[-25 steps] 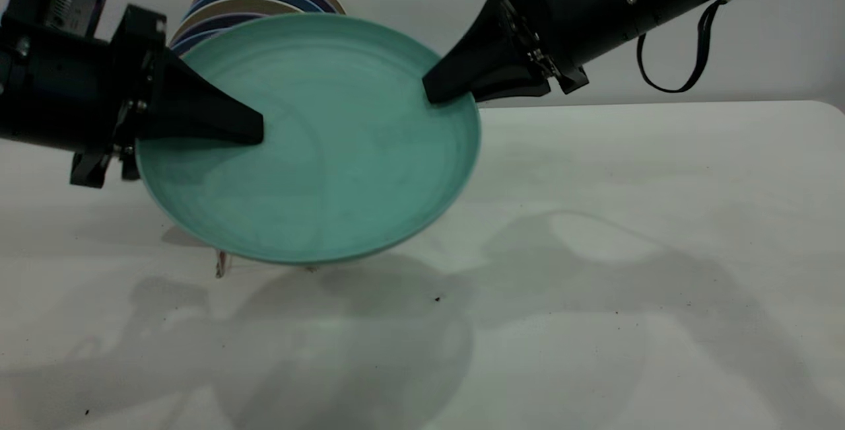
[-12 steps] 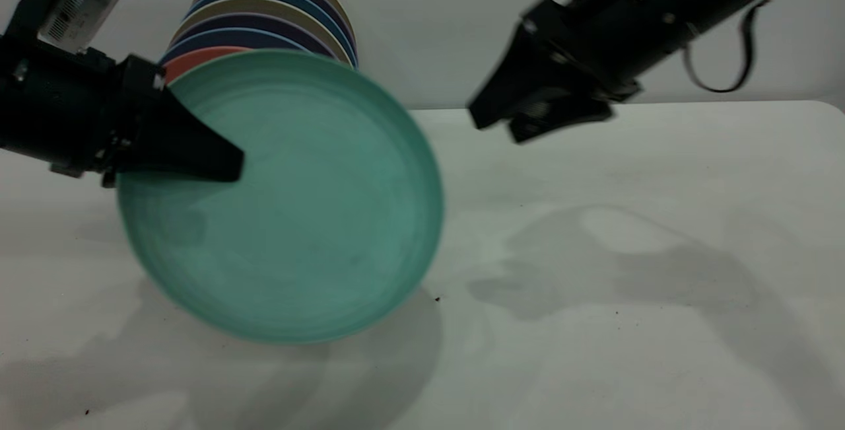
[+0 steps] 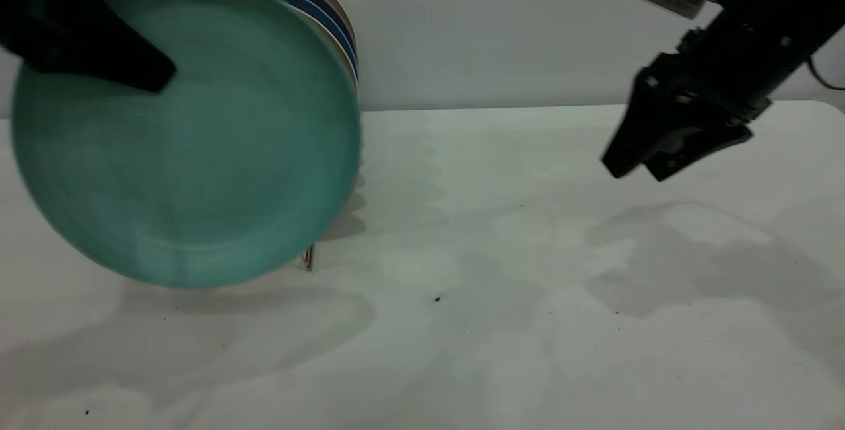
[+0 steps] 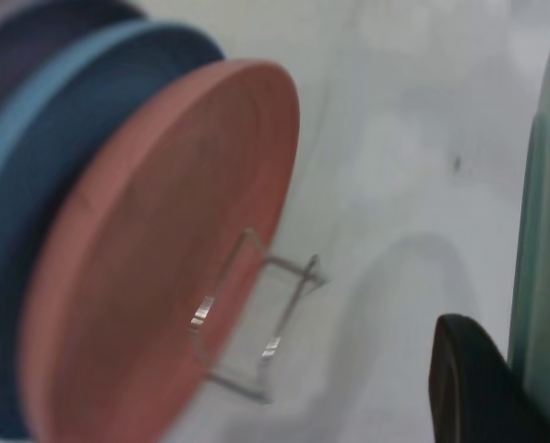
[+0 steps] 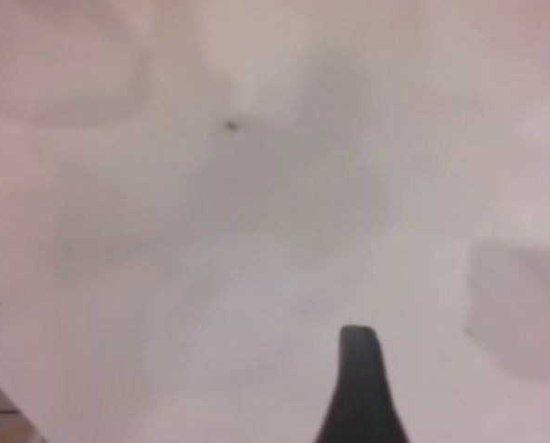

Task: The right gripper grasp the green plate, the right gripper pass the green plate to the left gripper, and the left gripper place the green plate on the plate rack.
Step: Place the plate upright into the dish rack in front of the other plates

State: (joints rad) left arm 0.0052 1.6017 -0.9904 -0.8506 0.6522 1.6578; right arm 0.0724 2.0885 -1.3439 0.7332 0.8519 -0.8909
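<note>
The left gripper (image 3: 142, 73) is pinching the green plate (image 3: 191, 133) by its upper rim, holding it upright before the plate rack (image 4: 257, 332). The right gripper (image 3: 637, 166) is hanging empty over the counter (image 3: 528, 285), fingers wide open. The plate looks stiff, smooth and likely slippery, so a rim grip seems best.

green plate (image 3: 198, 146): matte teal-green, plain. salmon-pink plate (image 4: 155, 268): unpatterned. stacked plates (image 3: 327, 10): dark blue, navy and beige rims. plate rack (image 4: 257, 332): silver wire. left gripper (image 3: 99, 53): all black. right gripper (image 3: 634, 162): black. table (image 3: 528, 285): white, a few dark specks.
</note>
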